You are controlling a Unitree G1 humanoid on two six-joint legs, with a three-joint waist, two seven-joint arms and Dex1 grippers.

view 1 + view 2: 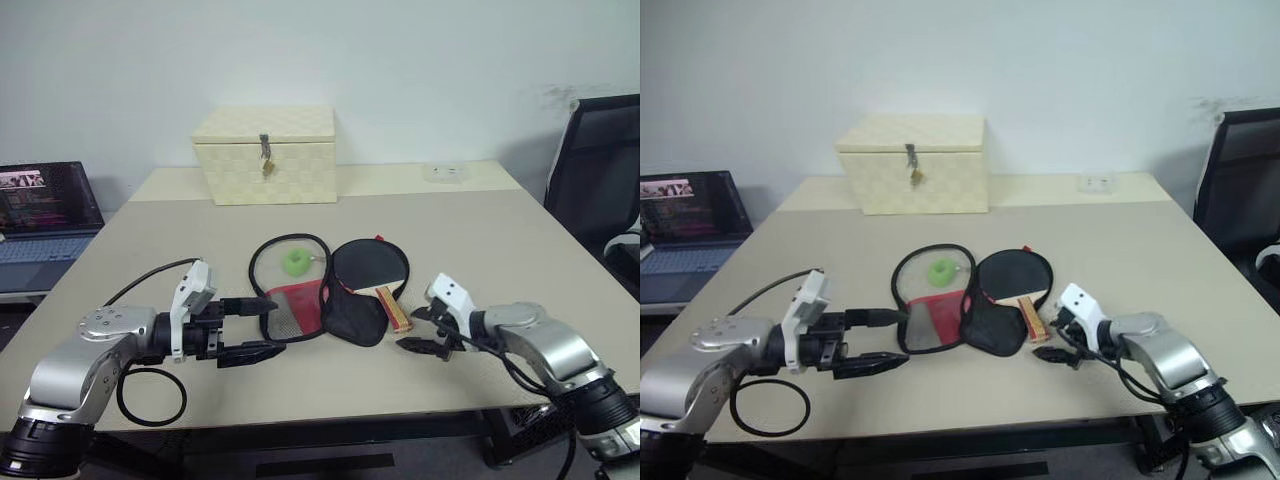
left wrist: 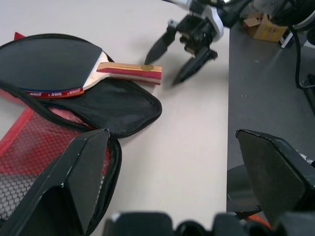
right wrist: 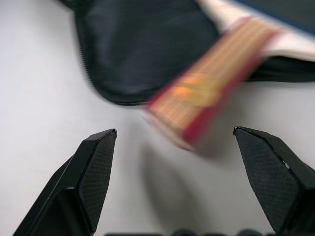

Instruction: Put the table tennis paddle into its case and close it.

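The case (image 1: pixel 290 300) lies unzipped and spread flat at the table's middle, its mesh-and-red lining up and a green ring (image 1: pixel 296 262) inside the zip loop. The table tennis paddle (image 1: pixel 368 268) rests black face up on the case's right half, above a black flap (image 1: pixel 355 318). Its wooden handle (image 1: pixel 393 308) sticks out toward my right gripper (image 1: pixel 420 328), which is open just short of the handle's end (image 3: pixel 211 93), not touching it. My left gripper (image 1: pixel 250 328) is open at the case's left edge, with nothing between its fingers.
A cream woven box (image 1: pixel 265 155) with a latch stands at the back of the table. A laptop (image 1: pixel 45 215) sits off to the left, a black chair (image 1: pixel 600 180) to the right. A black cable loop (image 1: pixel 150 395) lies near the front left edge.
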